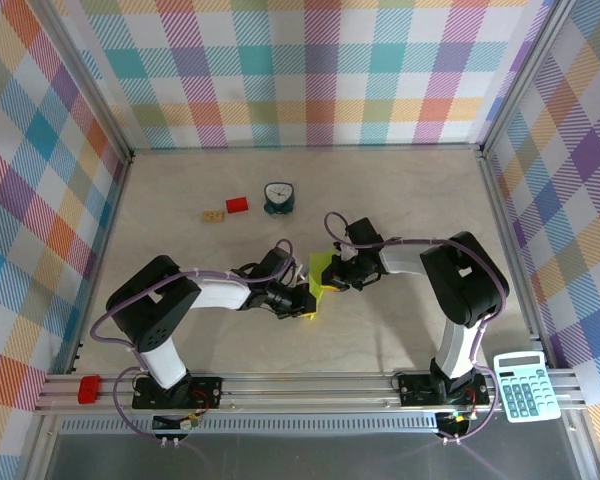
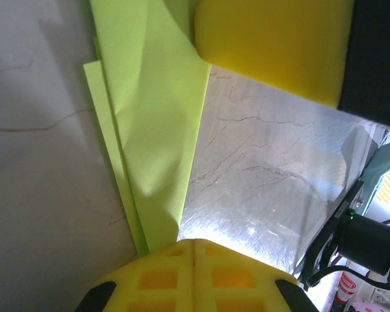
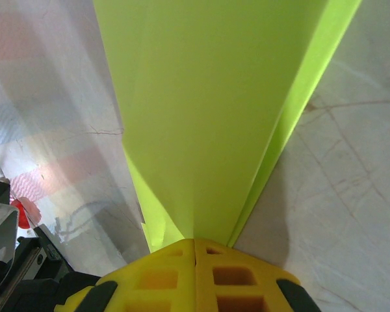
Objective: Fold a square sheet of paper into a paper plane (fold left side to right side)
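Top external: sheet of paper point(image 1: 321, 270), creased and partly lifted, mid-desk, long axis running roughly from far edge to near edge. Left gripper point(image 1: 306, 304) at its near end, right gripper point(image 1: 337, 279) at its right side, both touching it. Left wrist: left gripper point(image 2: 194, 250) pressed together, apparently pinching the sheet's narrow end. Right wrist: right gripper point(image 3: 195, 247) clamped on the sheet, which widens away ahead.

The sheet of paper point(image 2: 149, 130) is thin, matt lime paper with soft creases, the table point(image 2: 45, 195) is smooth and stone-veined with a faint sheen, the fingers point(image 2: 162, 279) of the left gripper point(image 2: 194, 246) are matt yellow moulded plastic, and the front rail point(image 1: 310, 386) is dull bare metal.
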You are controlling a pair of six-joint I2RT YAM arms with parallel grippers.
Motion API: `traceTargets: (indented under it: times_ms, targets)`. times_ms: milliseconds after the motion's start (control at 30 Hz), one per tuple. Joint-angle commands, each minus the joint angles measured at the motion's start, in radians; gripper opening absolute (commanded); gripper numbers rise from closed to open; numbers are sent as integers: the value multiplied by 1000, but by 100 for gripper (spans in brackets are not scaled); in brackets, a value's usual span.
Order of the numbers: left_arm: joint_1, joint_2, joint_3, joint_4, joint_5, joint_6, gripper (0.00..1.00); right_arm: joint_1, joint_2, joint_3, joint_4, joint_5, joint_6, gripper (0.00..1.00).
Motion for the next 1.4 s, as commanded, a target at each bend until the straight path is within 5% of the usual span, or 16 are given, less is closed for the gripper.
traceTargets:
  times_ms: [0,1067,1367]
  targets:
    - [-18,-20,-33,-69,11,-4,0,4,74,-29,-102,138,-26,0]
    - [-28,-171,-71,-63,10,-17,0,4,70,-30,-118,147,-32,0]
    - [-6,-53,60,-93,30,50,0,4,74,-25,-114,143,-32,0]
